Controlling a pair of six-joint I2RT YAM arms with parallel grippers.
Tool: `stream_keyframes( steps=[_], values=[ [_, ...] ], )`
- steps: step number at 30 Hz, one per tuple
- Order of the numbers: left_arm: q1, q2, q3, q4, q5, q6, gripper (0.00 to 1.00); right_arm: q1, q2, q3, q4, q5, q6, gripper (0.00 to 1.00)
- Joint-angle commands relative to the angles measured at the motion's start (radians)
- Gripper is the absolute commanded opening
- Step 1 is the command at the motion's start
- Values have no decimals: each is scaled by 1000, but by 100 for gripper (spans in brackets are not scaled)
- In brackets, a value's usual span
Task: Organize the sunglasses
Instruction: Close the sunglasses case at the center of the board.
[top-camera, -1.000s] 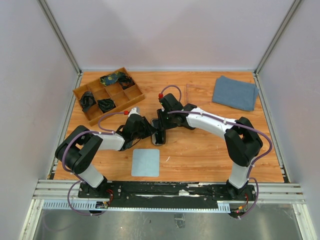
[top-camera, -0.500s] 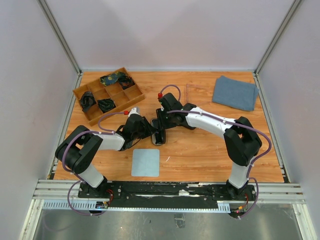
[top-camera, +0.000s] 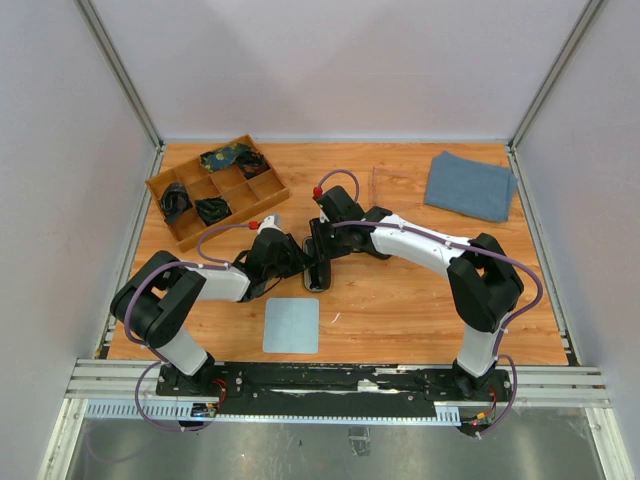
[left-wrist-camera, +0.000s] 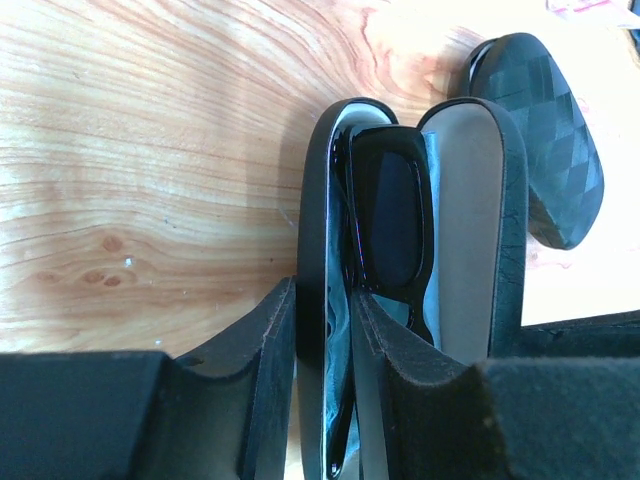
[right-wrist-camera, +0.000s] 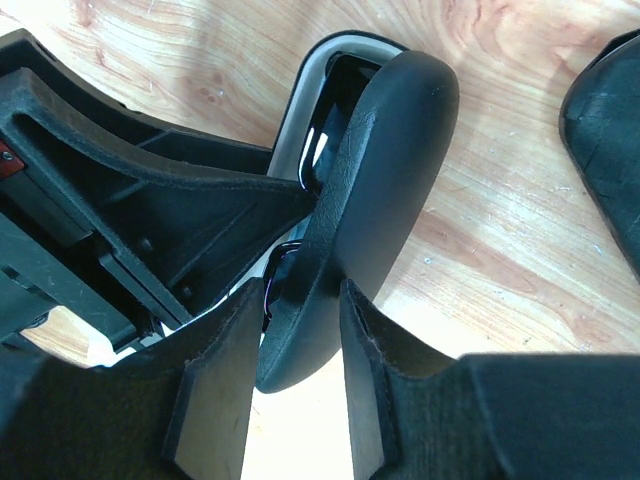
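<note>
The black sunglasses (left-wrist-camera: 392, 215), thick-framed with dark lenses, lie inside an open black hard case (left-wrist-camera: 318, 200) at mid-table (top-camera: 314, 270). My left gripper (left-wrist-camera: 322, 295) is shut on the case's left shell wall, one finger outside it and one inside beside the glasses. My right gripper (right-wrist-camera: 300, 292) is part open around the raised case lid (right-wrist-camera: 375, 190), which leans over the shell. In the top view the two grippers meet over the case, left (top-camera: 298, 262) and right (top-camera: 322, 250). A pale translucent frame (top-camera: 384, 184) shows faintly on the wood further back.
A second, closed black case (left-wrist-camera: 548, 130) lies just beyond the open one. A wooden divided tray (top-camera: 216, 189) with dark items stands back left. A folded grey-blue cloth (top-camera: 470, 186) is back right, and a light blue square cloth (top-camera: 292, 324) lies near the front.
The right gripper and the case lid have shifted slightly to the left. The left arm has held still.
</note>
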Motion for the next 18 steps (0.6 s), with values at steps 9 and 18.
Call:
stream_keyframes(
  steps=[9,18],
  values=[
    [-28,-8,41,107,65,1,32,34,19,28,59,-58,-1,37],
    [-26,-22,18,108,53,-1,32,-9,-47,-32,70,-26,12,42]
  ],
)
